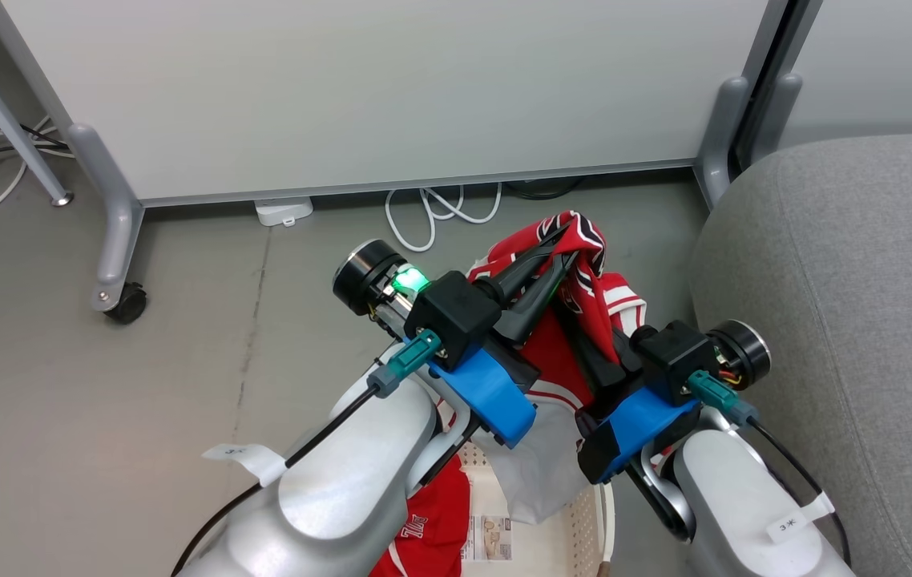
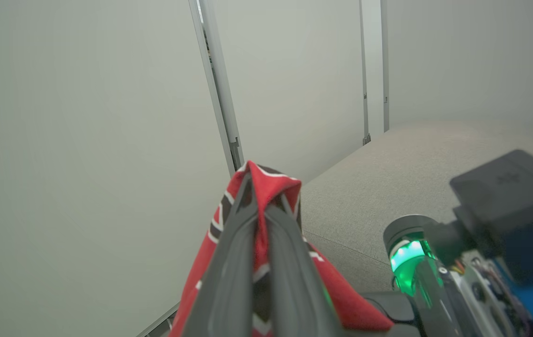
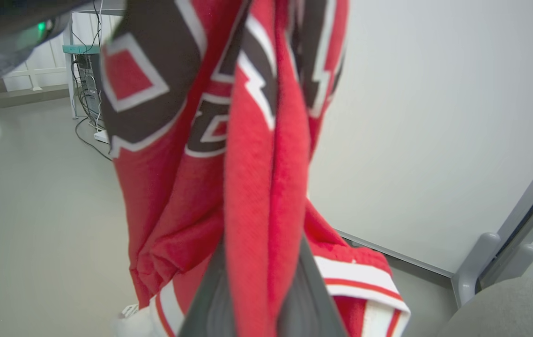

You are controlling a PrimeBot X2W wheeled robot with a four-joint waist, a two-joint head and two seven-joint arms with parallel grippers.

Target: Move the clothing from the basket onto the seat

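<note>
Right forearm (image 1: 736, 497): "3" plus an unclear mark is read on its white tag (image 1: 790, 525). White lettering on the plain red garment (image 1: 417, 533) and print on the basket label (image 1: 488, 538) are recorded as illegible.

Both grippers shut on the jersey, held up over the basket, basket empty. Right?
One slip: the basket is not empty. The head view shows the plainer red garment lying in it. The rest holds: left gripper and right gripper are both shut on the jersey above the basket.

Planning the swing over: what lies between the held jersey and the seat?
Head view: bare floor between jersey and seat; lower down, the right wrist crosses it.
</note>
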